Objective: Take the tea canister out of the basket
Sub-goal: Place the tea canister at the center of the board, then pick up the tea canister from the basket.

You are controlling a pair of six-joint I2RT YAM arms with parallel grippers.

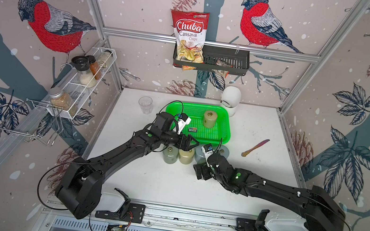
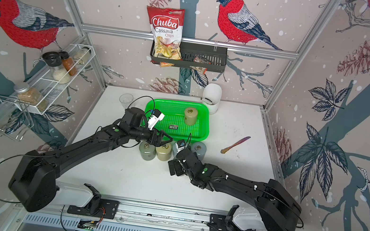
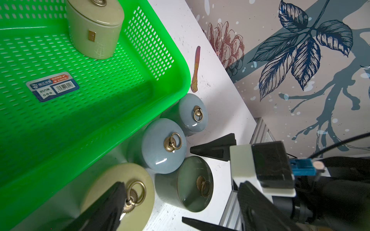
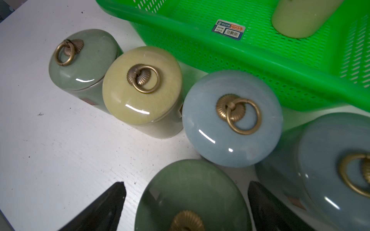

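Standing upright in the upper right part of the basket (image 1: 211,135), as both top views frame it, the tea canister (image 1: 210,119) is beige with a brass ring on its lid. A barcode sticker (image 1: 193,129) lies on the mesh floor to its left, apart from it.

Five more canisters stand on the worktop (image 1: 144,179) just outside the basket's lower edge. In the right wrist view they are a grey-green canister (image 4: 80,64), a yellow canister (image 4: 140,88) touching it, a pale blue canister (image 4: 230,124), a second blue canister (image 4: 330,170) and a dark green canister (image 4: 190,190).

The right pincer (image 4: 186,183) stands wide, with one jaw on each side of the dark green canister. A strip of worktop shows in both gaps, so it grips nothing.

The left pincer (image 3: 180,183) is also spread wide and holds nothing. One finger (image 3: 108,206) crosses the yellow canister's lid beside the ring in the left wrist view; whether it touches, I cannot tell.

A spoon (image 1: 255,147) lies right of the basket, a glass (image 1: 145,104) stands left of it, and a white jar (image 1: 230,100) stands at its upper right corner.
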